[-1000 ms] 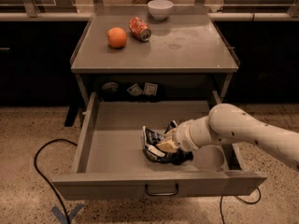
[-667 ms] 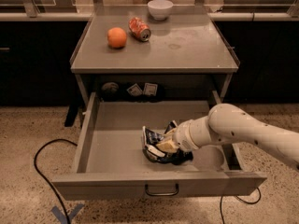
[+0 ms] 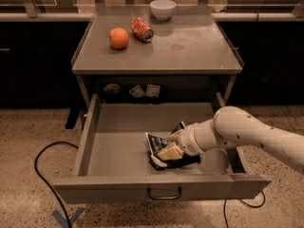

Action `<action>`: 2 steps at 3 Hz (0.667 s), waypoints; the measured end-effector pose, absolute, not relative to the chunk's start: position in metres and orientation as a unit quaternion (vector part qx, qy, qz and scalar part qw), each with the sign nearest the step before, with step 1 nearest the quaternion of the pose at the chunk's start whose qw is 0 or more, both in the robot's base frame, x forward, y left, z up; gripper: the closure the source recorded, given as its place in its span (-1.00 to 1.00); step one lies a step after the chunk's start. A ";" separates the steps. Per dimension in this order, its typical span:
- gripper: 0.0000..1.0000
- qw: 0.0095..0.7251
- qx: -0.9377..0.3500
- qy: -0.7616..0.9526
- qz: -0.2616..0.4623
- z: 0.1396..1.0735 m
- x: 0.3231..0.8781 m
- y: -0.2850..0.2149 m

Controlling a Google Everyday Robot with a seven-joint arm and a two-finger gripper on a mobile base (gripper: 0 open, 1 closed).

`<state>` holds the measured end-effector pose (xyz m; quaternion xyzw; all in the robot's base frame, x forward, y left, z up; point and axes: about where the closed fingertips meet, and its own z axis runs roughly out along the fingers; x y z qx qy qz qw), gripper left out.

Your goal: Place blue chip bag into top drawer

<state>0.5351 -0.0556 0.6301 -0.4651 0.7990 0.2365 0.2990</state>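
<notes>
The top drawer (image 3: 116, 141) is pulled wide open below the grey table, its dark handle at the front. The blue chip bag (image 3: 157, 143), crumpled navy foil with white lettering, lies on the drawer's bottom, right of the middle and near the front wall. My gripper (image 3: 170, 155) reaches in from the right on a white arm and is low inside the drawer. Its fingers are opening at the bag's right side, with a pale pad on the foil.
On the table top (image 3: 190, 46) are an orange (image 3: 119, 38), a red soda can (image 3: 142, 29) lying on its side and a white bowl (image 3: 162, 8). A black cable (image 3: 45, 175) runs over the floor at the left. Dark cabinets stand on both sides.
</notes>
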 end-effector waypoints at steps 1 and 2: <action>-1.00 0.299 -0.465 0.799 0.237 0.630 0.535 -0.056; -1.00 0.299 -0.465 0.799 0.237 0.630 0.535 -0.056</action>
